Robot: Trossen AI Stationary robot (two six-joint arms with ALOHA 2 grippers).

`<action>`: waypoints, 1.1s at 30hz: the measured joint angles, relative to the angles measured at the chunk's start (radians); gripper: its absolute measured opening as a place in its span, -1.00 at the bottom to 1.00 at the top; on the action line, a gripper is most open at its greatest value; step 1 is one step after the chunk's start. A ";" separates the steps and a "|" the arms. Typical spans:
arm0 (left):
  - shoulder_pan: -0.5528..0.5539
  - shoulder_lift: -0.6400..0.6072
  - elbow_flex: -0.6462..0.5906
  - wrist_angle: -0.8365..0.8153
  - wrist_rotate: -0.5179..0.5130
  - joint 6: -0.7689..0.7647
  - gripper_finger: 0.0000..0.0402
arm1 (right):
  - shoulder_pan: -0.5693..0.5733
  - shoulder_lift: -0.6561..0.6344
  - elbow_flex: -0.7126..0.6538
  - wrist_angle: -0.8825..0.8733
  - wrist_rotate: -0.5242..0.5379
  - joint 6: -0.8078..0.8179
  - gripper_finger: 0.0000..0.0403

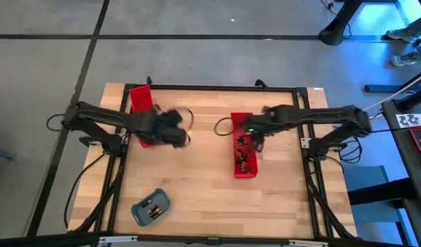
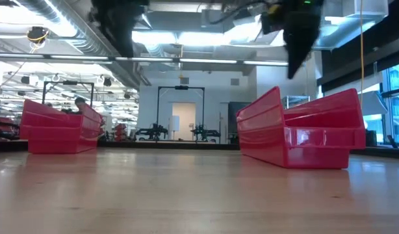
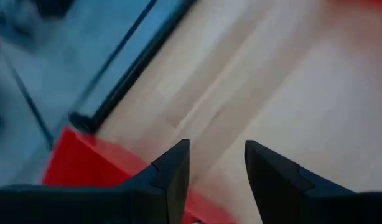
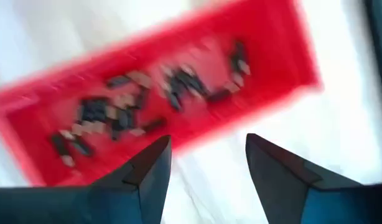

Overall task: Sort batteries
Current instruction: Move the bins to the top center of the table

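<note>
The right gripper hangs above the red tray near the table's middle. Its fingers are spread apart and hold nothing. The batteries lie scattered on the tray floor directly below and ahead of this gripper; none touches it.

The left gripper moves over the bare table to the right of the second red tray. Its fingers stand parted with nothing between them.

A blue-grey tray, well apart from both grippers, holds a few more dark cells.
</note>
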 joint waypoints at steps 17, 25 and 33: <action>0.599 -0.246 -0.049 -0.082 0.208 -0.159 0.27 | -0.216 -0.415 -0.544 0.546 -0.001 0.317 0.04; 0.737 -0.239 -0.279 0.141 0.387 -0.210 0.42 | -0.281 -0.410 -0.574 0.690 0.000 0.177 0.04; 0.836 -0.177 -0.403 0.281 0.398 -0.169 0.23 | -0.296 -0.401 -0.574 0.806 0.008 0.074 0.04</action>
